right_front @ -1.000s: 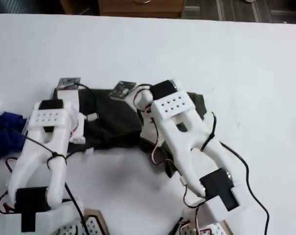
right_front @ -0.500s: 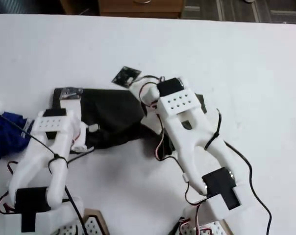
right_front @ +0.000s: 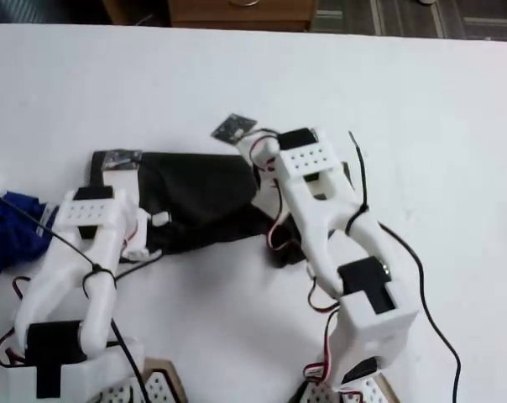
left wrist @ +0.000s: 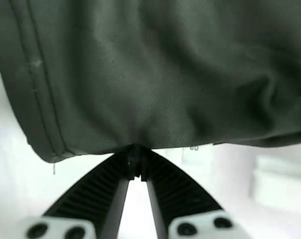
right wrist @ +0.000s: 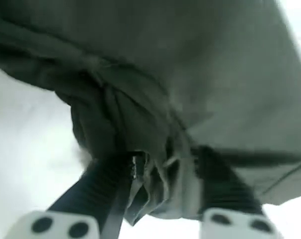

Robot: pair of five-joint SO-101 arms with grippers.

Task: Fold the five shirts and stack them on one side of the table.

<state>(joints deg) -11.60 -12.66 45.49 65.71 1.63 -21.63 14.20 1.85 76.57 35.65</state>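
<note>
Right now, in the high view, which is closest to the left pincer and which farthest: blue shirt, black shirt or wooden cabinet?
From the left pincer:
1. black shirt, pinched in it, on the middle of the table.
2. blue shirt, at the table's left edge.
3. wooden cabinet, beyond the table's far edge.

Bright, even overhead light covers the white table [right_front: 430, 101] in the high view; shadows are soft and short. In both wrist views the dark shirt [left wrist: 155, 74] reads dim against a glaring, washed-out table surface.
</note>
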